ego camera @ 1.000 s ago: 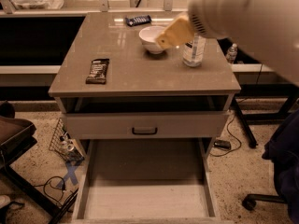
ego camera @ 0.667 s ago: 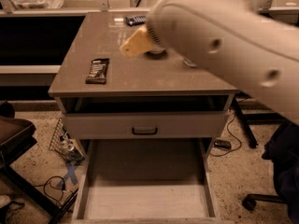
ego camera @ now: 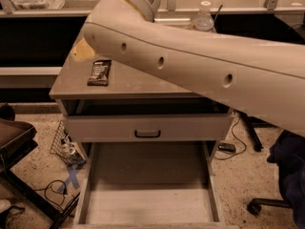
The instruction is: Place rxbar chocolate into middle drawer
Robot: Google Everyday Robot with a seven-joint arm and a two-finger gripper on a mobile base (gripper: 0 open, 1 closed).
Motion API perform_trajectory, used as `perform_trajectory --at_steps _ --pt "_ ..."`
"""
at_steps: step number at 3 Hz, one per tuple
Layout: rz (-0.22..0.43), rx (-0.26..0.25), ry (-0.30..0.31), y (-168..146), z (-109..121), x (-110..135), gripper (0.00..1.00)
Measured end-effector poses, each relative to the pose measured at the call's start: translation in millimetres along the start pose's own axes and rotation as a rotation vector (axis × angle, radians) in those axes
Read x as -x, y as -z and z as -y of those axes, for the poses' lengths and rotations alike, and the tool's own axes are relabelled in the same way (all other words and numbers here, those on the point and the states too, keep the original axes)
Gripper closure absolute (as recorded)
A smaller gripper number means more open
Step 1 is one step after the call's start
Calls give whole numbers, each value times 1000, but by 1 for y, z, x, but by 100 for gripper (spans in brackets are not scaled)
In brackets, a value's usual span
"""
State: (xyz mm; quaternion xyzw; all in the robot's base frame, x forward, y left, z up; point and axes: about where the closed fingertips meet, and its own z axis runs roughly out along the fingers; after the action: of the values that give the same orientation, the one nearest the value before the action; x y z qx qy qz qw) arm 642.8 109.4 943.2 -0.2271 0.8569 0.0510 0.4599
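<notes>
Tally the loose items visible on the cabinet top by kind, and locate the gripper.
Snack bars: 1, the rxbar chocolate
Bottles: 1, the water bottle
Total: 2; the arm hides part of the cabinet top.
The gripper is over its left side, beyond the bar.

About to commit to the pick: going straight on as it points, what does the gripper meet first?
Hard to call: the gripper is mostly hidden behind the arm, showing just beyond the rxbar. It seems to point downward, so likely the cabinet top beside it, depth unclear.
</notes>
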Motion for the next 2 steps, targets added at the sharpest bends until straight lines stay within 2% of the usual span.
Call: perform_trajectory --at_steps 1,2 --pt "3 -1 -11 1 0 1 0" --pt "-34 -15 -64 -11 2 -3 0"
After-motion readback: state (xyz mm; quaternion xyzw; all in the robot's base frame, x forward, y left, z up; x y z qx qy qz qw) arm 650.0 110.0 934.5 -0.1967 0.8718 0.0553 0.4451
